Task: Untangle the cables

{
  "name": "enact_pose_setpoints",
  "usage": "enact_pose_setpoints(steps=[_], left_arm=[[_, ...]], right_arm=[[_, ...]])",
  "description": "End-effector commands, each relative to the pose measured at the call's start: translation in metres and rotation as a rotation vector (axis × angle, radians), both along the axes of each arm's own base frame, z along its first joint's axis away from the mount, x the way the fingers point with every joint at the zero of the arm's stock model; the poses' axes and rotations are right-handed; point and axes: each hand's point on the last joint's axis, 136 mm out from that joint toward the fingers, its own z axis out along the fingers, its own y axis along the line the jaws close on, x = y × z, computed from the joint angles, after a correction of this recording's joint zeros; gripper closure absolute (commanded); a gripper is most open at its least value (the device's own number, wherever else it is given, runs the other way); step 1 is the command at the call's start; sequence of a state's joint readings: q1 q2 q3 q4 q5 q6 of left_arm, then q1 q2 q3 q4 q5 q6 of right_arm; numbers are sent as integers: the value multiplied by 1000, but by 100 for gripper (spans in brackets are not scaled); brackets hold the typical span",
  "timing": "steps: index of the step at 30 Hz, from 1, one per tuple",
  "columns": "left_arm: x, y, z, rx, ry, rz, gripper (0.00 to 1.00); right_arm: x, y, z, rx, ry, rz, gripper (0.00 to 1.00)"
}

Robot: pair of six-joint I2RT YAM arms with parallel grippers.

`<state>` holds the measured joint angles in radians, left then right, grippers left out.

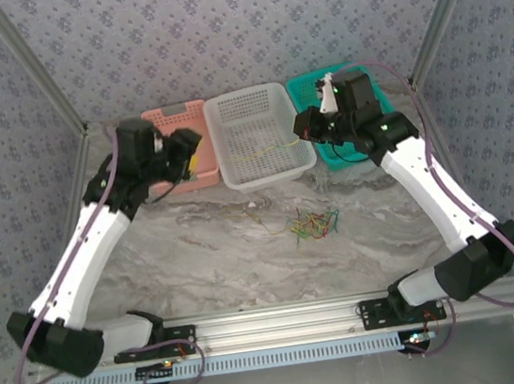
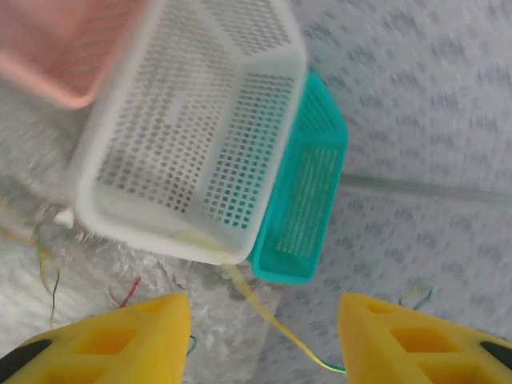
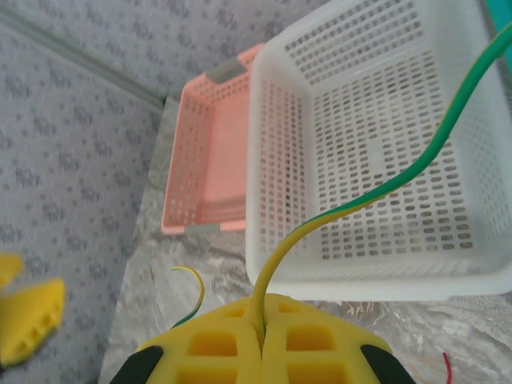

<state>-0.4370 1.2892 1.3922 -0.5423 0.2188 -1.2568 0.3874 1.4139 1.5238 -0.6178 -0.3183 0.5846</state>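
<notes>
Your left fingers (image 2: 160,316) stand apart beside the pink perforated plastic basket (image 1: 171,118). A thin yellow-green wire (image 3: 384,188) stretches across the white mesh basket (image 1: 255,102) to your right fingers (image 3: 308,316), clamped on it. The bendy multicoloured bunch of cables (image 1: 314,225) lies on the marbled counter (image 1: 208,255), nearer your right arm.

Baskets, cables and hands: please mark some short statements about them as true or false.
1. The right hand is shut on a yellow-green wire. True.
2. The left hand is shut on a wire. False: it is open.
3. The white basket stands between the pink basket and the teal basket. True.
4. The bunch of cables lies inside the white basket. False: it lies on the table, in front of the baskets.
</notes>
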Motion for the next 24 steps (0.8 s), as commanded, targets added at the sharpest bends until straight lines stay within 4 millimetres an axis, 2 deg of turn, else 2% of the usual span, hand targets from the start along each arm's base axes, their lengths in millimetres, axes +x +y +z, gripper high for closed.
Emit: enact_pose_setpoints(steps=[1, 4, 7, 11, 16, 19, 21, 24], left_arm=[[-6, -51, 30, 237, -236, -369, 48], [-21, -91, 37, 396, -373, -614, 46], [-39, -122, 15, 489, -440, -816, 45], [-51, -142, -14, 512, -481, -916, 43], [-58, -158, -24, 510, -554, -953, 44], [-57, -161, -39, 539, -534, -969, 52], [-55, -160, -44, 555, -533, -960, 62], [-53, -156, -41, 567, -542, -924, 91]], right_arm=[[-15, 9, -10, -83, 63, 154, 100], [-13, 9, -13, -89, 102, 169, 100], [-14, 19, -12, -40, 128, 211, 100], [-19, 30, -8, 24, 165, 249, 100], [-21, 35, -3, 115, 205, 265, 100], [-20, 38, 1, 169, 223, 272, 100], [-18, 37, 2, 193, 233, 269, 100], [-16, 34, 2, 200, 237, 256, 100]])
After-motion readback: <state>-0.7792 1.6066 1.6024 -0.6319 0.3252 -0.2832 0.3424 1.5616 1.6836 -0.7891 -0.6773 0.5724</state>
